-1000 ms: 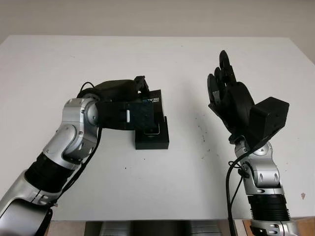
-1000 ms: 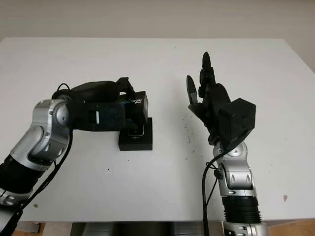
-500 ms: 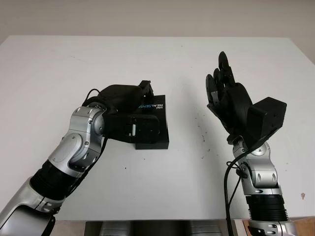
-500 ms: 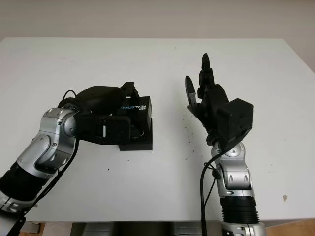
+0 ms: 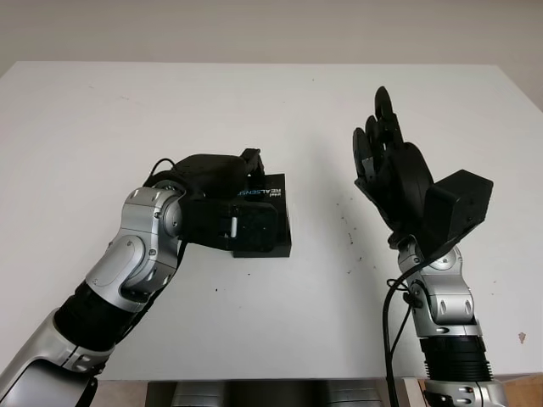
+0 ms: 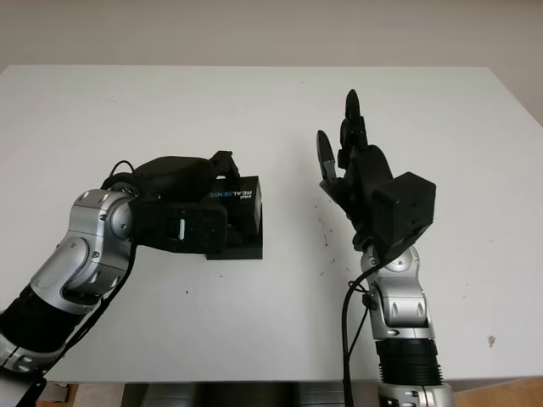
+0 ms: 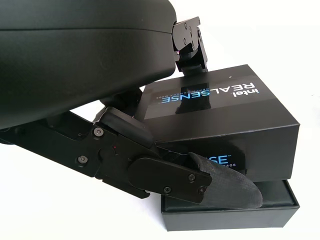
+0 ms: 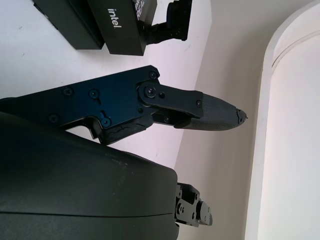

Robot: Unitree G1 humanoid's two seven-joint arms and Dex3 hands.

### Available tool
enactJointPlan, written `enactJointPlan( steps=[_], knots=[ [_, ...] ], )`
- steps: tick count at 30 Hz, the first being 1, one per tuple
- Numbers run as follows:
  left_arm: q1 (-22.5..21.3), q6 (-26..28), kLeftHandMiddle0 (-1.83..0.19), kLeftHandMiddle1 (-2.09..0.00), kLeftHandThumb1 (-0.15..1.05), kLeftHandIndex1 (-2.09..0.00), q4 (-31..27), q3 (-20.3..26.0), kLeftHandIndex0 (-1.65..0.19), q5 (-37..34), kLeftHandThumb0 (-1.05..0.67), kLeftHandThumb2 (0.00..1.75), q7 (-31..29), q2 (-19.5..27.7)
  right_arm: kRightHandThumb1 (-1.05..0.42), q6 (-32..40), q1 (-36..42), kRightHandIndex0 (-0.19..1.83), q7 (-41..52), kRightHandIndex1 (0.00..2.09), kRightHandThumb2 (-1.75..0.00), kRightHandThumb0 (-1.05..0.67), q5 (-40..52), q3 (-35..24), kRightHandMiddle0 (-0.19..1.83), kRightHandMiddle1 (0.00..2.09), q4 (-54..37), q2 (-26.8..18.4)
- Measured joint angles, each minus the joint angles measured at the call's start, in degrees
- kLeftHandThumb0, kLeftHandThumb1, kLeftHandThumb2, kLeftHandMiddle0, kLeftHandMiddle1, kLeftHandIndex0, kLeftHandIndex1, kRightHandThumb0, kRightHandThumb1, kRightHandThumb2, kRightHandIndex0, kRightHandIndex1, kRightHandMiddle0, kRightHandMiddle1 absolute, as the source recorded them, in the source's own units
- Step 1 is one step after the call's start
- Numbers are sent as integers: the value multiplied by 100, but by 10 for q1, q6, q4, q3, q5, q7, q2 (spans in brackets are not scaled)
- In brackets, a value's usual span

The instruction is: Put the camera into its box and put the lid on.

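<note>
On the white bench (image 5: pixel 102 110), my left hand (image 5: pixel 222 180) grips the black lid (image 7: pixel 220 112), tilted over the box (image 7: pixel 235 212) at centre. My right hand (image 5: pixel 392 165) hangs open at three o'clock.

The right hand (image 8: pixel 165 165) is open above the white bench (image 8: pixel 30 60). To its left, the lid (image 8: pixel 122 25) is held over the box (image 8: pixel 70 25).

surface: white rectangular table (image 5: pixel 127 110), matte top, runs across the whole head view
on it: black rectangular cardboard box base (image 7: pixel 235 214), just left of table centre, sitting flat
marks: small dark specks (image 5: pixel 346 229) on the tabletop right of the box base
</note>
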Motion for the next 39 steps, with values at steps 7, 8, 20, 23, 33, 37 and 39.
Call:
enactJointPlan(
  steps=[7,8,20,23,33,37,39],
  knots=[
    [20,9,-56,-209,105,-208,-18,0,15,12,-24,26,-10,0,-105,6,-2,-19,-6,0,-55,-74,-6,8,-19,0,0,7],
    [23,10,-57,-209,105,-209,-20,0,15,16,-24,26,-10,0,-105,6,-2,-19,-7,0,-55,-75,-6,8,-19,0,0,7],
    [33,18,-60,-209,105,-180,-24,1,13,36,-24,30,-15,-17,-105,7,-7,-19,-7,0,-54,-76,-8,9,-19,0,6,8],
    [33,19,-73,-209,105,-201,-23,1,5,34,-24,32,-10,-26,-105,6,-7,-19,-8,0,-55,-76,-9,9,-19,0,6,8],
    [32,14,-62,-209,105,-196,-6,-9,6,38,-22,27,1,-50,-105,7,-7,-19,-11,0,-55,-75,-9,8,-19,0,6,12],
    [26,9,-67,-209,105,-209,1,-14,5,41,-22,24,1,-55,-105,6,-7,-19,-10,0,-56,-75,-9,9,-19,0,6,12],
    [26,6,-64,-209,105,-198,2,-14,15,41,-20,25,1,-55,-105,6,-7,-19,-10,0,-55,-75,-9,9,-19,0,6,13]
  ],
)
